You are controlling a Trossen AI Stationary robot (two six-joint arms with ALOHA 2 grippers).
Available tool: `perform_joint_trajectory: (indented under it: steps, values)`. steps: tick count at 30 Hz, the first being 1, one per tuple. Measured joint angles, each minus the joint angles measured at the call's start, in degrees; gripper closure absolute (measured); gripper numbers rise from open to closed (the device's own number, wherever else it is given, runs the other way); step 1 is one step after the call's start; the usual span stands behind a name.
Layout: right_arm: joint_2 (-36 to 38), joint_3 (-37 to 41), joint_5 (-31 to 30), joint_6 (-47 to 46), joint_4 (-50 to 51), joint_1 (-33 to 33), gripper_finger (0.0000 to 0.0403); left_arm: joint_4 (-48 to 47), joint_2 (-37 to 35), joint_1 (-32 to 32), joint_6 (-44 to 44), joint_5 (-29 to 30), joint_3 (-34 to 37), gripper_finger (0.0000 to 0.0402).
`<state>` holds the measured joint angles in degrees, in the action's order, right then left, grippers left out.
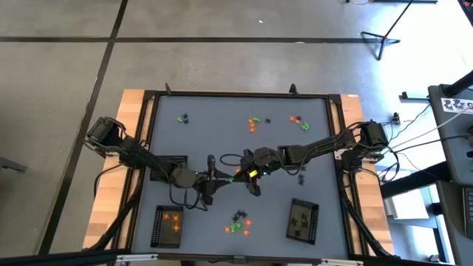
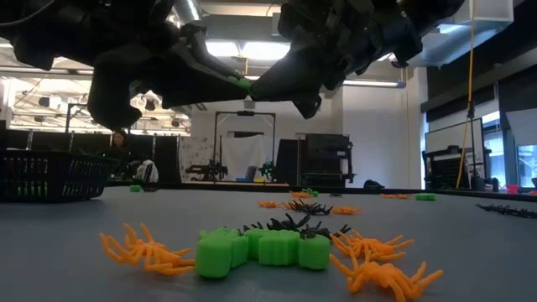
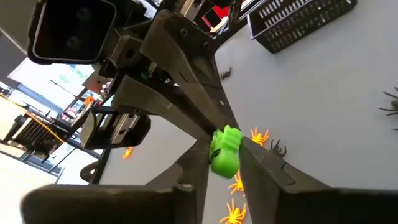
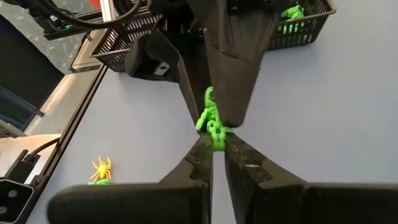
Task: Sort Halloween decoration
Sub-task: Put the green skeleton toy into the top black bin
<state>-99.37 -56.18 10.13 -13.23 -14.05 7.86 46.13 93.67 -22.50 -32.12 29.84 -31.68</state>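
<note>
While my right hand (image 4: 213, 146) pinches one end of a green trinket (image 4: 211, 121), my left hand (image 3: 227, 155) grips the other end; both meet above the middle of the grey surface (image 1: 222, 125), with orange, green and black trinkets (image 2: 285, 243) scattered below and black mesh trays (image 1: 168, 225) nearby

Even overhead light fell on the matte grey tabletop (image 1: 222, 140) in the high view, with only faint shadows beneath the arms. In the low view, bright ceiling strip lights (image 2: 252, 50) glared behind the arms and left them as dark silhouettes, while the nearest bright green plastic trinkets (image 2: 264, 250) looked slightly soft. In both wrist views the dark fingers (image 3: 273, 171) loomed large and blurred.
</note>
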Motion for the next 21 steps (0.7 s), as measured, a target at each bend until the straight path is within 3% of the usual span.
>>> perform_joint_trajectory:
  steps: [6,12,17,21]
  values:
    - [0.0,0.0,0.0,0.0,0.3,0.0,0.0377,0.0,0.0,-0.7,0.0,0.4,0.0,0.0387]
    - [0.0,-0.2,-0.5,1.2,0.2,0.0,0.0377,-2.5,-0.7,-2.7,0.0,7.7,-0.1,0.0379]
    - [0.2,0.0,0.0,3.0,2.0,0.0,0.0353,-15.8,-6.9,-5.2,4.4,13.7,0.0,0.0377]
    - [0.3,0.0,-0.5,3.0,2.6,0.0,0.0314,-31.1,-14.9,-7.4,14.5,16.2,0.0,0.0376]
